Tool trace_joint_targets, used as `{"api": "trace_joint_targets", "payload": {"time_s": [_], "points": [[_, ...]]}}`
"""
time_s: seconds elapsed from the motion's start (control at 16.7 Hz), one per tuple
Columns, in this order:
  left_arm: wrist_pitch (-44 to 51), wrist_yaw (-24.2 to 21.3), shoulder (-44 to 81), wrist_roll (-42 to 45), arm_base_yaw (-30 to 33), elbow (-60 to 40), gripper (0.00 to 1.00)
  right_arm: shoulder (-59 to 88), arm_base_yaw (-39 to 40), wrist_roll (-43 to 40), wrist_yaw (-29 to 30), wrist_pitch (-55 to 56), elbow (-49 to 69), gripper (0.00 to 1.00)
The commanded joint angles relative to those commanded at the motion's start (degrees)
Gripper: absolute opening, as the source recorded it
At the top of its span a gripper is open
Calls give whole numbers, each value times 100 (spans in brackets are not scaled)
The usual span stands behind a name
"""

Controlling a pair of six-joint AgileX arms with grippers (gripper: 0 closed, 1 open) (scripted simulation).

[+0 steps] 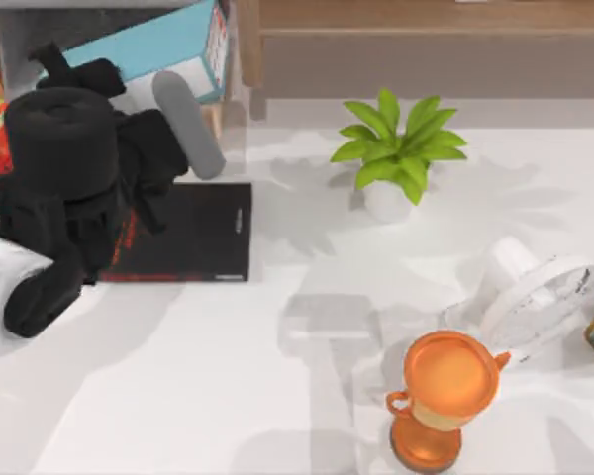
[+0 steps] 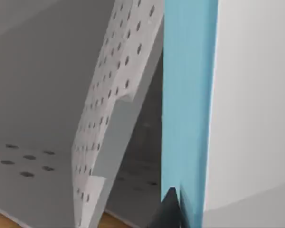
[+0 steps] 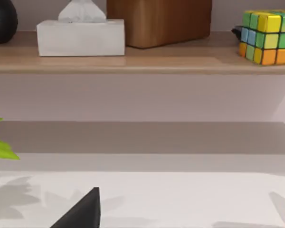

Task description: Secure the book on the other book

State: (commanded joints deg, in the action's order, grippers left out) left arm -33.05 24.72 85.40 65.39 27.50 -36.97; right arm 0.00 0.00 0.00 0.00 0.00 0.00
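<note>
Jaws of left gripper (image 2: 173, 209) clamp the book (image 1: 148, 49) — above the other book (image 1: 193, 233).

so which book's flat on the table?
The black book with red lettering, lying flat. The light blue book is up off the table, at the left hand.

Pretty plain setup: a white table (image 1: 277, 396) with soft grey shadows all over it, so the light's coming from above. Behind it runs a wooden shelf (image 3: 133, 64) against a pale wall (image 3: 142, 97). There's also a white perforated panel (image 2: 109, 95) leaning over a light wooden surface (image 2: 9, 219).
</note>
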Motion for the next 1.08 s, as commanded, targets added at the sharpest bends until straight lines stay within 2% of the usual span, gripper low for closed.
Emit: {"api": "trace_joint_targets", "payload": {"time_s": [0.18, 0.36, 1.08], "points": [[84, -131, 545, 747, 106, 430, 0, 0, 0, 0, 0, 0, 0, 100], [133, -221, 906, 1109, 143, 626, 0, 0, 0, 0, 0, 0, 0, 100], [70, -265, 1056, 1154, 101, 562, 0, 0, 0, 0, 0, 0, 0, 100]]}}
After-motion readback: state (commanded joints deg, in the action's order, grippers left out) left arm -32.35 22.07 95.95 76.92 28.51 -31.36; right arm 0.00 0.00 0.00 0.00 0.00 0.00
